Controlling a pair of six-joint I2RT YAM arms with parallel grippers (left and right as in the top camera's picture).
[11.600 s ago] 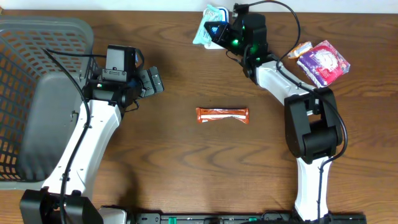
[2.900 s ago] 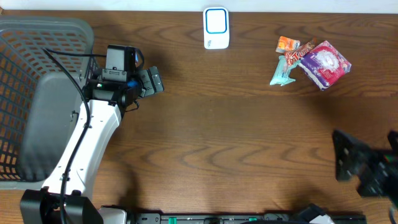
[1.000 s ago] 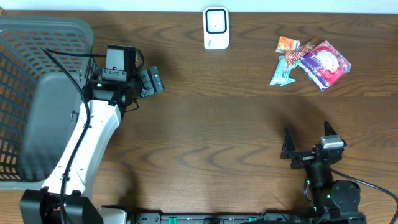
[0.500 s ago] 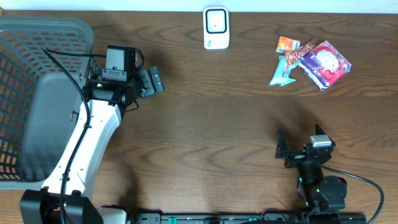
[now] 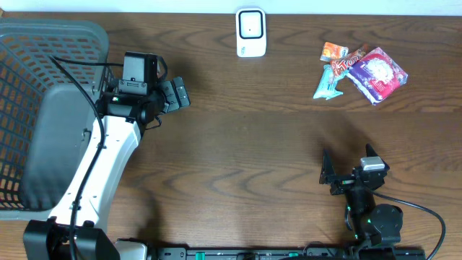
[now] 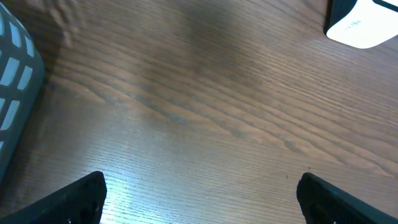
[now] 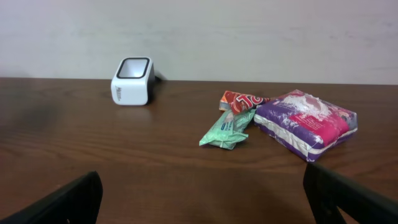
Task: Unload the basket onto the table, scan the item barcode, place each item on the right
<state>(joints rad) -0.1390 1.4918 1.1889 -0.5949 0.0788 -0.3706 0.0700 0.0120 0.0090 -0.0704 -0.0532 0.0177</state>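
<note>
The white barcode scanner (image 5: 250, 32) stands at the table's far edge; in the right wrist view the scanner (image 7: 132, 81) faces up beside the wall. Right of it lie a teal packet (image 5: 328, 81), a red-orange packet (image 5: 339, 54) and a purple pack (image 5: 375, 74), touching in one pile. The right wrist view has the teal packet (image 7: 229, 130) and purple pack (image 7: 308, 121) far ahead. My right gripper (image 5: 349, 165) is folded back near the front edge, open and empty. My left gripper (image 5: 175, 94) hovers open over bare wood, left of the scanner.
A grey mesh basket (image 5: 43, 43) fills the table's left side; its wall (image 6: 15, 74) shows at the left wrist view's edge. A corner of the scanner (image 6: 364, 22) shows at that view's top right. Brown wood lies between both arms.
The right arm has drawn back from the scanner to the table's front edge and settled there. The orange bar no longer lies mid-table. The left arm has not moved.
</note>
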